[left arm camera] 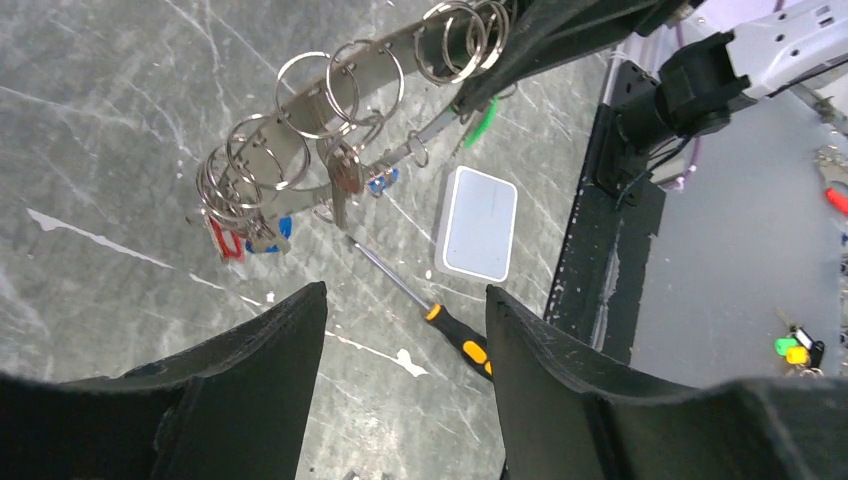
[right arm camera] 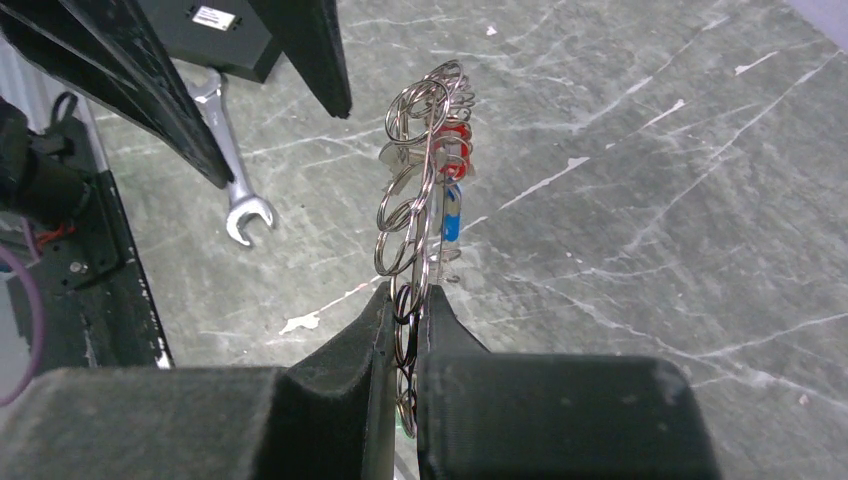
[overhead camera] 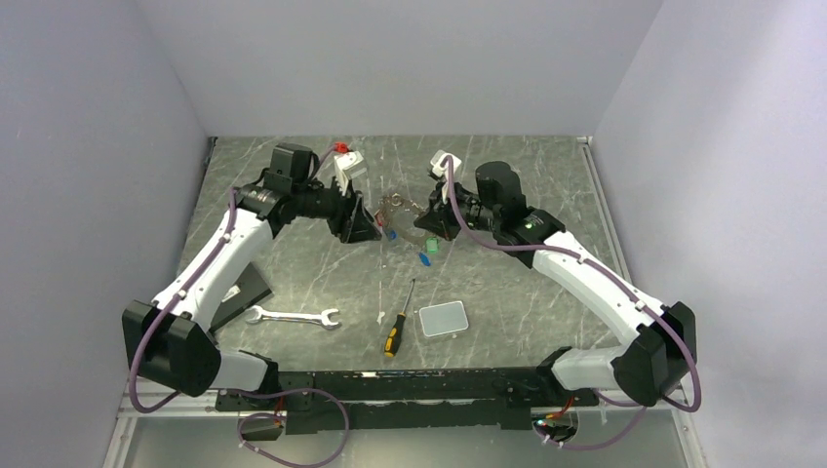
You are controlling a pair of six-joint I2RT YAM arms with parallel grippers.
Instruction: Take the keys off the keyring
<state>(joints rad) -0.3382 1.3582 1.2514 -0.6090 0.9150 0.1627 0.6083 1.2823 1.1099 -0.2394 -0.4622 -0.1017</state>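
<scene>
Starting with the keyring (left arm camera: 318,95): held up off the desk (overhead camera: 312,263), not lying on it, clamped edge-on in the right hand (right arm camera: 405,300), which is squeezed shut on the metal near one end. Loads of little split rings strung along it, with the keys (left arm camera: 345,175) dangling underneath, plus a red tag (left arm camera: 228,243) at the far end, a blue tag (left arm camera: 381,181) around the middle and a green tag (left arm camera: 483,118) close to the grip. Facing it from the other side, the left hand (left arm camera: 405,295), jaws standing apart, gripping nothing and not touching the ring, just near its free end. Down on the desk below: a yellow-and-black screwdriver (overhead camera: 395,331) just beside a grey box (overhead camera: 443,319), and a silver wrench (overhead camera: 293,316) further left, close to the left arm.
</scene>
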